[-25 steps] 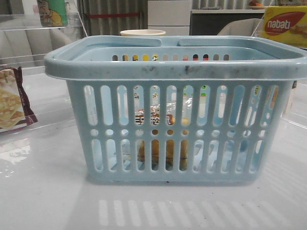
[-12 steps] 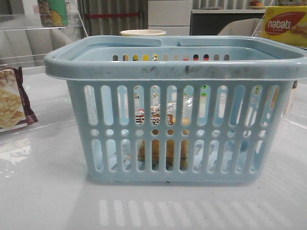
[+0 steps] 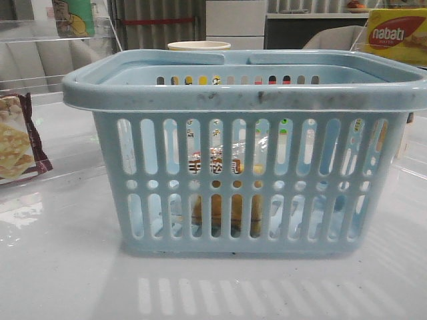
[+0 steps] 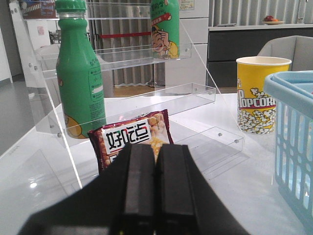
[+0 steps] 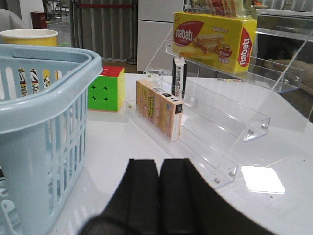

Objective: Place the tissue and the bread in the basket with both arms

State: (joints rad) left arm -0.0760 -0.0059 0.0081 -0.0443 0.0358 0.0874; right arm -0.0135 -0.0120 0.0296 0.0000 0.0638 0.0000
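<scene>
Left end effector (image 4: 155,196) and right end effector (image 5: 160,196) closed, empty; bread (image 3: 223,193) unmoved inside basket (image 3: 247,100).

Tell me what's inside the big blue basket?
Through the slots of the pale blue plastic basket shows a clear packet of golden-brown bread with dark and red characters. The wall hides much of the inside, so no tissue can be made out.

The pale blue plastic basket (image 3: 247,167) stands upright at the middle of the table, its thick rounded rim level, its near wall pierced by vertical slots and a row of round holes. Inside, behind the slots, the bread (image 3: 223,193) in its clear packet rests on the basket floor, golden-brown, its label showing dark and red characters.
</scene>
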